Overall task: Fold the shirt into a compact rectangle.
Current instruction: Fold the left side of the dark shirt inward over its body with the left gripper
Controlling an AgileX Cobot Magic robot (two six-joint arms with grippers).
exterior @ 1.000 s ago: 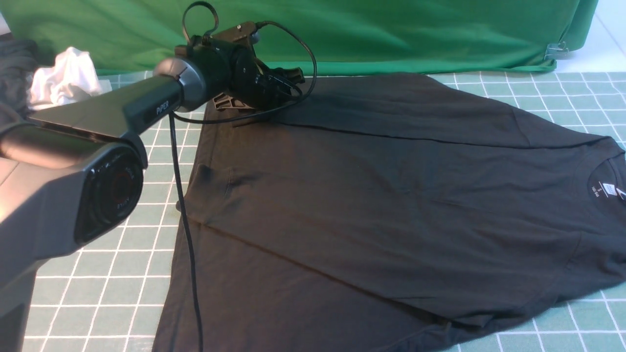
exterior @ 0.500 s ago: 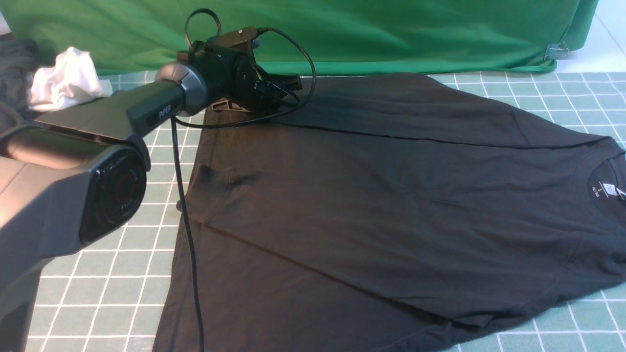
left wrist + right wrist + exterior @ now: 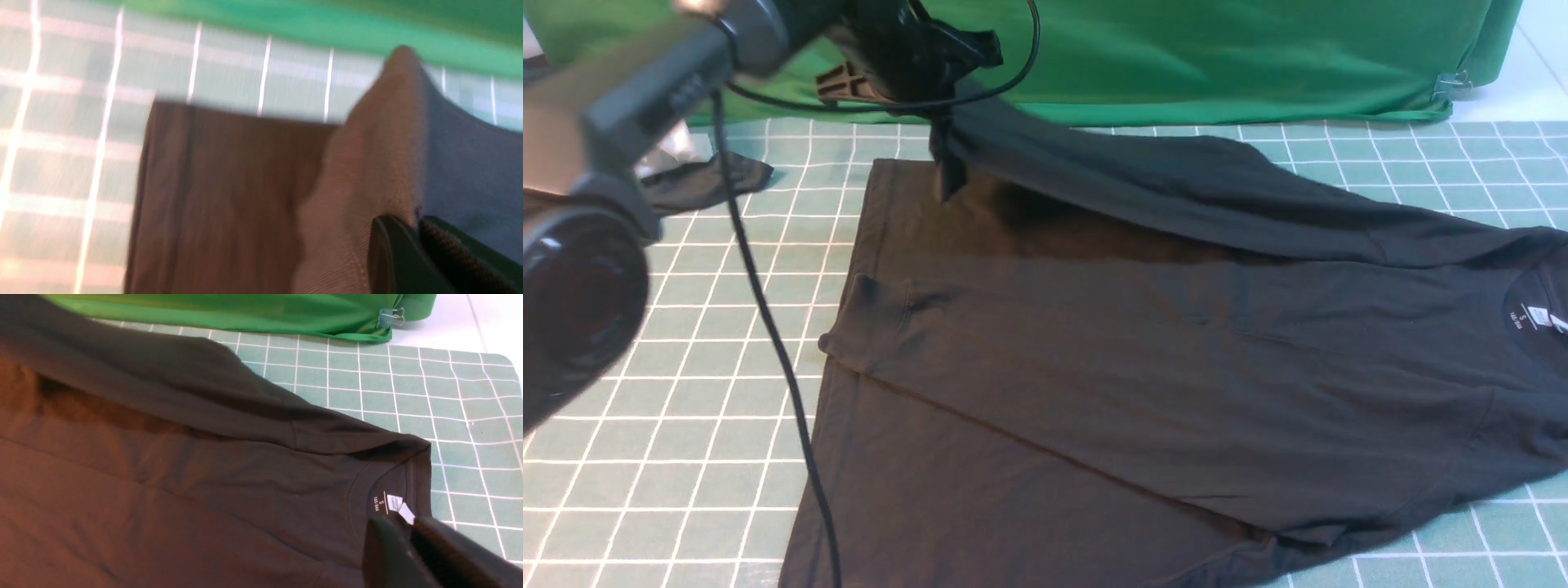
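The black shirt (image 3: 1143, 367) lies spread on the green grid mat (image 3: 686, 457), its collar and white neck label (image 3: 1538, 315) at the right edge. My left gripper (image 3: 952, 90) is shut on the shirt's far left hem corner and holds it above the table, so the far edge hangs as a raised fold. In the left wrist view the jaws (image 3: 416, 222) pinch the cloth (image 3: 367, 163). My right gripper (image 3: 408, 526) is outside the front view. Its jaws hang nearly closed high above the shirt's collar (image 3: 412, 473), near the neck label (image 3: 396, 503).
A green backdrop cloth (image 3: 1176, 57) hangs along the far side, held by a binder clip (image 3: 1450, 82). A small dark grey garment (image 3: 703, 180) lies at the far left. The left arm's cable (image 3: 768, 327) dangles over the mat's left part.
The left gripper closed on the shirt's far left corner and rose with it. The far edge of the shirt has come off the table and now drapes toward the collar.
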